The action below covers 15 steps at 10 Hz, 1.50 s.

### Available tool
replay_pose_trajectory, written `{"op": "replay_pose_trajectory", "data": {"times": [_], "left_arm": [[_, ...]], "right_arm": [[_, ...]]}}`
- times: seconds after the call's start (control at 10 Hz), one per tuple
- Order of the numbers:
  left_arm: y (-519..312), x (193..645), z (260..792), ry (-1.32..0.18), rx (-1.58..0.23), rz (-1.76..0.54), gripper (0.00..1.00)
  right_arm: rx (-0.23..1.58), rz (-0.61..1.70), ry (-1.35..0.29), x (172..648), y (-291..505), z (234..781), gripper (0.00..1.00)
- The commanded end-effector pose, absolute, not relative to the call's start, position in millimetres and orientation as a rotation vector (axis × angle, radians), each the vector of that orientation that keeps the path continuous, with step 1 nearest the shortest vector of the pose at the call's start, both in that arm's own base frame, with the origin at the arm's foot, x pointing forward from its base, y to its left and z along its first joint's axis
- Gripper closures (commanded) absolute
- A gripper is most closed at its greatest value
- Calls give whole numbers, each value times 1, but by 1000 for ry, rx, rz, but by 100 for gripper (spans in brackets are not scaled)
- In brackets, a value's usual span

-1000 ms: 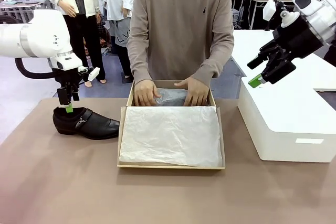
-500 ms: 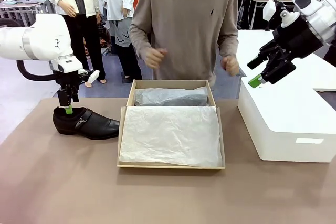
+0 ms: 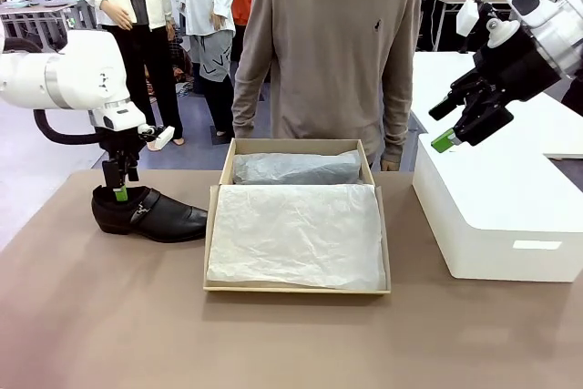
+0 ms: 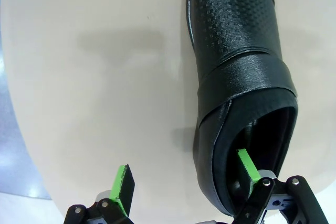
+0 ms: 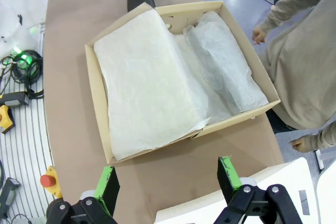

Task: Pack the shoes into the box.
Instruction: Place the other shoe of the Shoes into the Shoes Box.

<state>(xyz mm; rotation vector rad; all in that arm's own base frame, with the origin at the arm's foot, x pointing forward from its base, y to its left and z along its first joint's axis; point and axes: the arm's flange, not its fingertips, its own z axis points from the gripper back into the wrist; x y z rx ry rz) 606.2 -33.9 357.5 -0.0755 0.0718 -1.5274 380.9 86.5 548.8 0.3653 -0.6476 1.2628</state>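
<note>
Left gripper (image 3: 119,190), jaws wide, straddles the heel wall of the black dress shoe (image 3: 155,214), left of the tissue-lined cardboard box (image 3: 297,290), gripping nothing yet. Glossy leather looks slippery; the stiff heel collar seems the best hold.

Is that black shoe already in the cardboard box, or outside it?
Outside: the shoe stands upright on the table, beside the left wall of the box.
</note>
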Motion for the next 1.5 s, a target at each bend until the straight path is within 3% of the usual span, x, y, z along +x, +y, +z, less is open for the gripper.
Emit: {"op": "replay_pose_trajectory", "data": {"times": [0.0, 0.5, 1.0, 1.1, 1.4], "left_arm": [[-31, 613, 351, 77, -59, -1545, 0], [-32, 616, 341, 80, -74, -1553, 0], [-33, 615, 342, 89, -70, -1562, 95], [-33, 614, 343, 89, -65, -1565, 100], [-33, 612, 344, 100, -34, -1562, 100]], "right_arm": [[387, 1284, -672, 383, 86, 549, 0], [387, 1284, -672, 383, 86, 549, 0], [387, 1284, -672, 383, 86, 549, 0], [387, 1284, -672, 383, 86, 549, 0], [387, 1284, -672, 383, 86, 549, 0]]}}
